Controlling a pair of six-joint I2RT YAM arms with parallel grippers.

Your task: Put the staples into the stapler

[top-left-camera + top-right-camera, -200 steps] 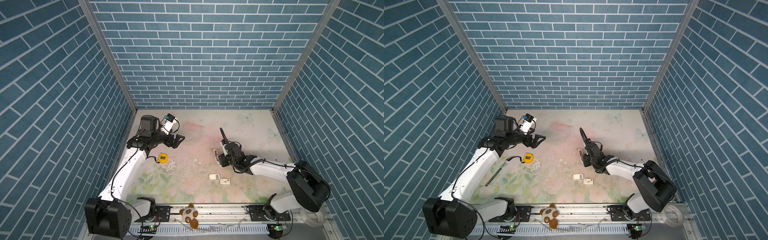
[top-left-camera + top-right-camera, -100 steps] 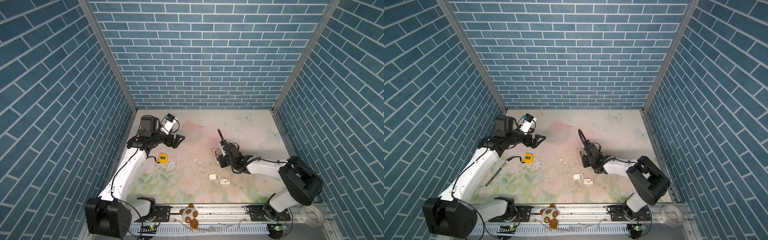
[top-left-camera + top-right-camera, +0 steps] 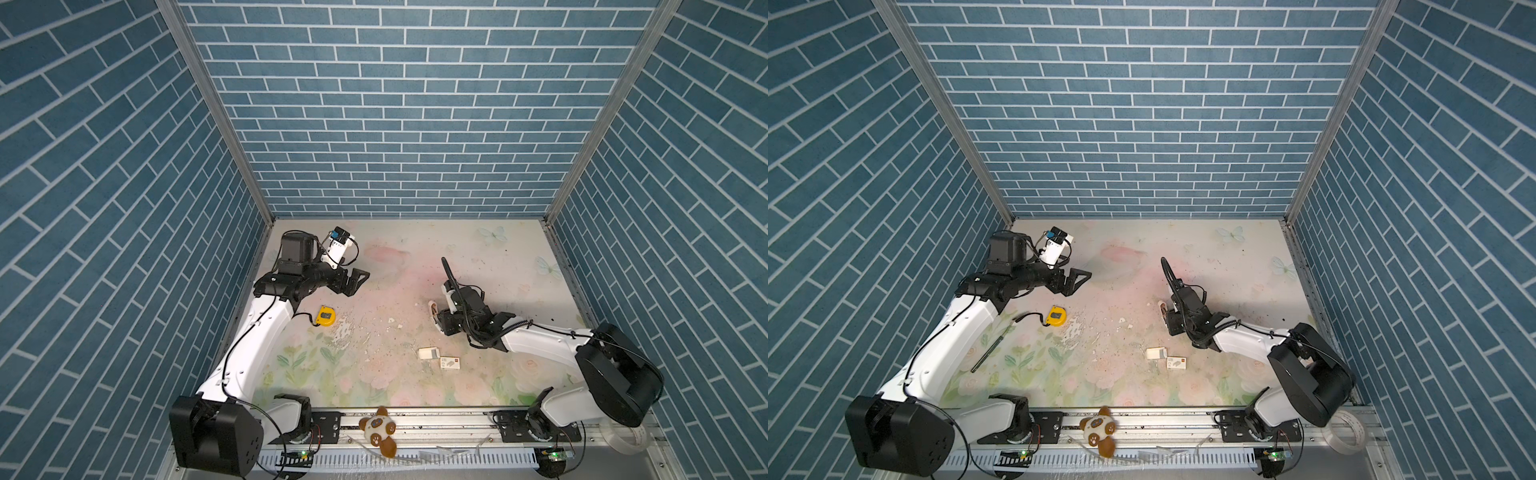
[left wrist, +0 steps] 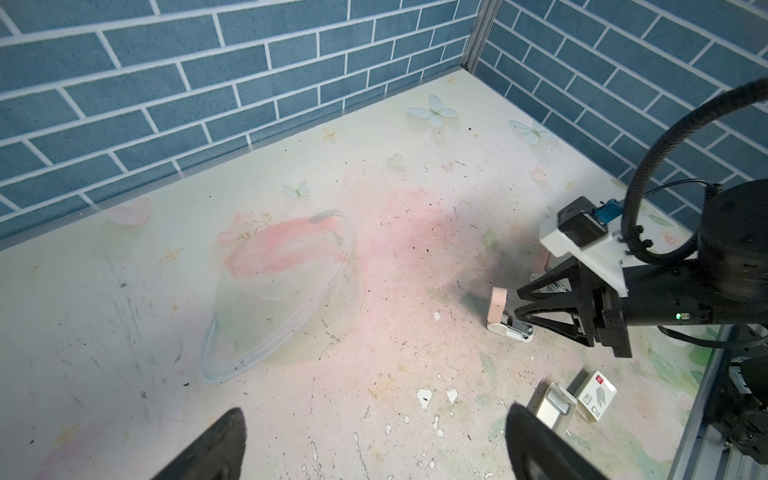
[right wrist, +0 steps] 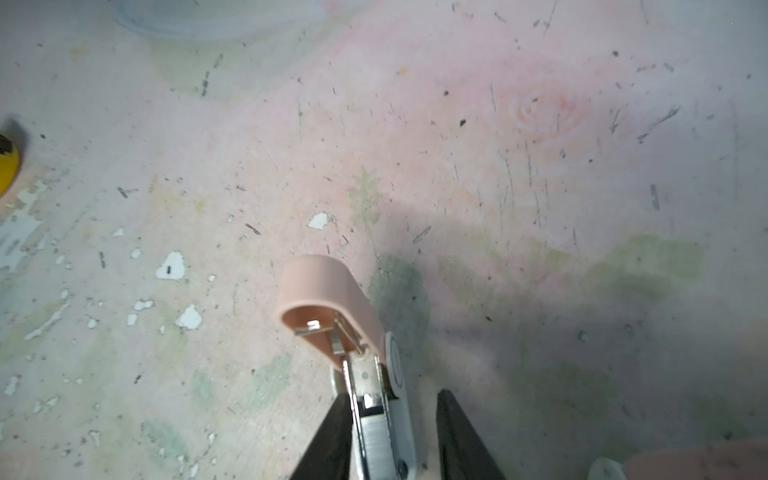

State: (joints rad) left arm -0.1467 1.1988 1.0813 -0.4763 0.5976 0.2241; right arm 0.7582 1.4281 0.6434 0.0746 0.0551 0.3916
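In both top views the stapler [image 3: 433, 309] sits on the table [image 3: 407, 249] a little toward 3 o'clock from its middle, taking 12 o'clock as the back wall. The right gripper [image 3: 442, 321] is down at it, reaching in from about 4 o'clock. The right wrist view shows the stapler [image 5: 328, 299] opened. Its rounded pink part stands up at the end away from the gripper, and the metal rail and white base run back between the black fingers [image 5: 332, 440]. The jaws stand partly apart astride it. One finger lies against the metal rail, while the other stands clear of the white base with table showing between them, so nothing is clamped. Whether a strip already lies in the rail cannot be told.

The staples [image 4: 556, 402] rest as a silvery strip in their white tray [image 3: 428, 353], at about 6 o'clock from the stapler and apart from it. The printed white sleeve [image 3: 451, 363] lies just beside the tray, at its 4 o'clock.

The left gripper [image 3: 358, 279] hovers above the table toward 10 o'clock from the middle, its jaws spread wide with nothing between them. Its fingertips [image 4: 226, 436] frame bare table in the left wrist view. A yellow tape measure [image 3: 325, 316] lies at 7 o'clock from that gripper, well apart from the stapler.
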